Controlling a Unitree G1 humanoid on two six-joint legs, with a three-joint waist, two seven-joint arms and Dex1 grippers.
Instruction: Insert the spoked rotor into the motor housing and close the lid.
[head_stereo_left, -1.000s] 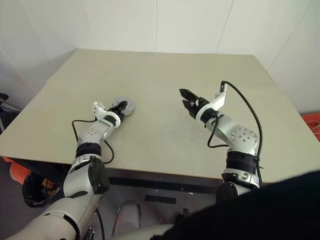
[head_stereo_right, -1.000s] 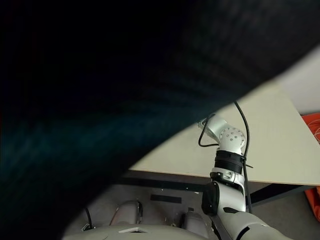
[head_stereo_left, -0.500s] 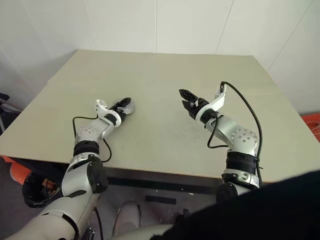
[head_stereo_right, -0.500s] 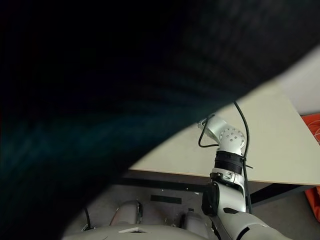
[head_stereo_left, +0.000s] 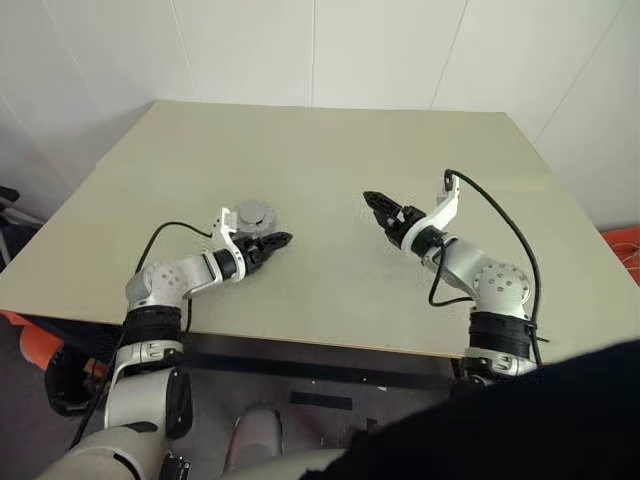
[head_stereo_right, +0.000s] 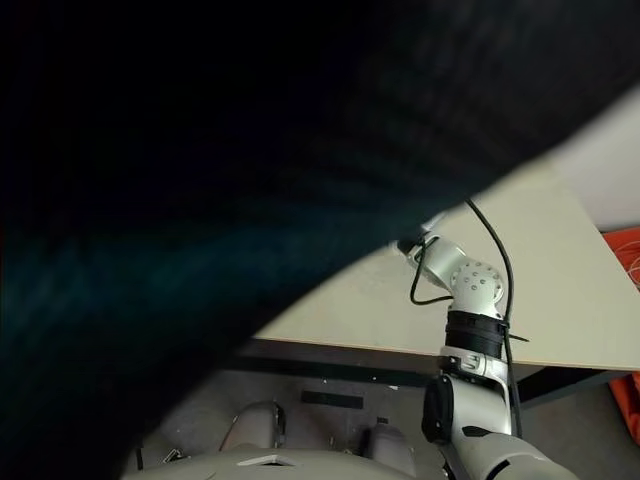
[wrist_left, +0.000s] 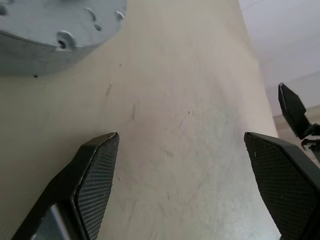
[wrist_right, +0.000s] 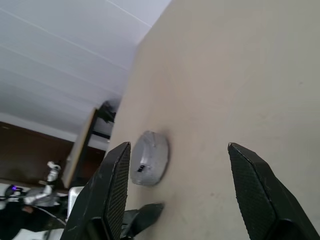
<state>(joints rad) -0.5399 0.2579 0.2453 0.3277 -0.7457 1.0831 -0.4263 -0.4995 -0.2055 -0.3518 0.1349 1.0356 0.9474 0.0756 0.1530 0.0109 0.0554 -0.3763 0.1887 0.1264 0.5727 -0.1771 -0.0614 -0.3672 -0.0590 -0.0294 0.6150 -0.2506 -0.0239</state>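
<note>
A round silver-grey motor housing (wrist_right: 150, 159) lies flat on the beige table, left of the middle, with the smooth silver lid (head_stereo_left: 257, 210) closing its top. The spoked rotor is hidden. My left gripper (head_stereo_left: 278, 241) is open and empty. It hovers just in front of the housing, apart from it, and points to the right. In the left wrist view the housing (wrist_left: 45, 30) sits off to one side of the open left gripper (wrist_left: 180, 137). My right gripper (head_stereo_left: 376, 205) is open and empty over the table's middle. It points left towards the housing, well apart from it.
The table (head_stereo_left: 330, 150) runs back to a white panelled wall. Its front edge lies just below my forearms. A black cable (head_stereo_left: 500, 215) loops over the right forearm. Something orange (head_stereo_left: 625, 240) sits on the floor past the right edge.
My left gripper has opened, let go of the silver round unit, drawn back and swung to point right. The unit stays on the table. My right gripper has shifted slightly right.
</note>
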